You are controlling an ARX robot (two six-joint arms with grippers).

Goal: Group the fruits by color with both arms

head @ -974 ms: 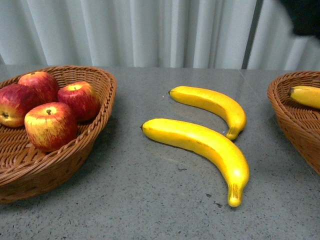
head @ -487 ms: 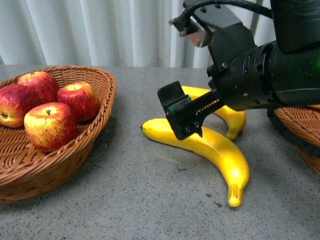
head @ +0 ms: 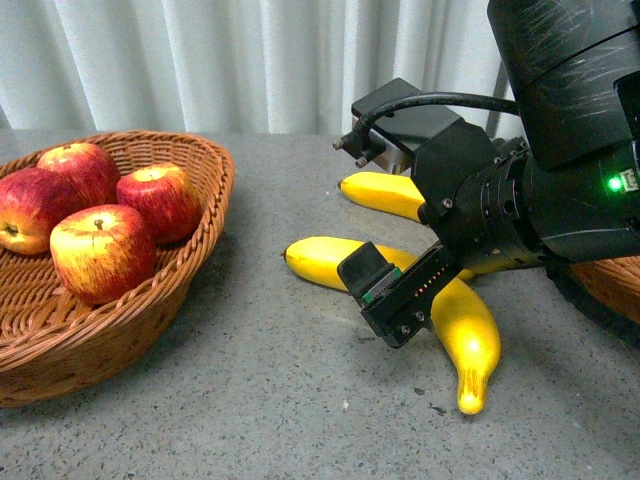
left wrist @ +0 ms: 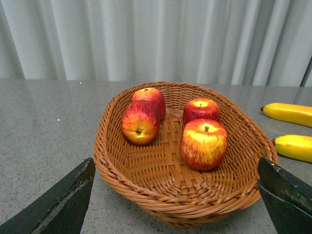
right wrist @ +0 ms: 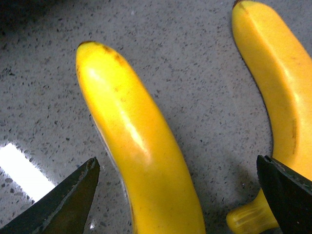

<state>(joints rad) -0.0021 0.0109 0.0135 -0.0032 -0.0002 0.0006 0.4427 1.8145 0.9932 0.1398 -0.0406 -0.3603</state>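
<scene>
While the right gripper point(right wrist: 178, 195) hangs spread astride the nearer banana point(head: 470, 328) mid table point(head: 250, 400), farther banana point(head: 385, 192) just behind, left gripper point(left wrist: 173, 202) spread too, four apples point(head: 100, 250) in the left-edge basket point(head: 120, 330).

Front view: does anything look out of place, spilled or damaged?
Nothing is spilled or broken. Two bananas lie loose on the table, outside any basket; the right tool is open over the nearer banana. Four apples sit tidily in the left basket. The right arm looks scuffed.

Right pincer point(right wrist: 176, 161) low, spread wide — left pincer point(left wrist: 175, 161) too.
</scene>
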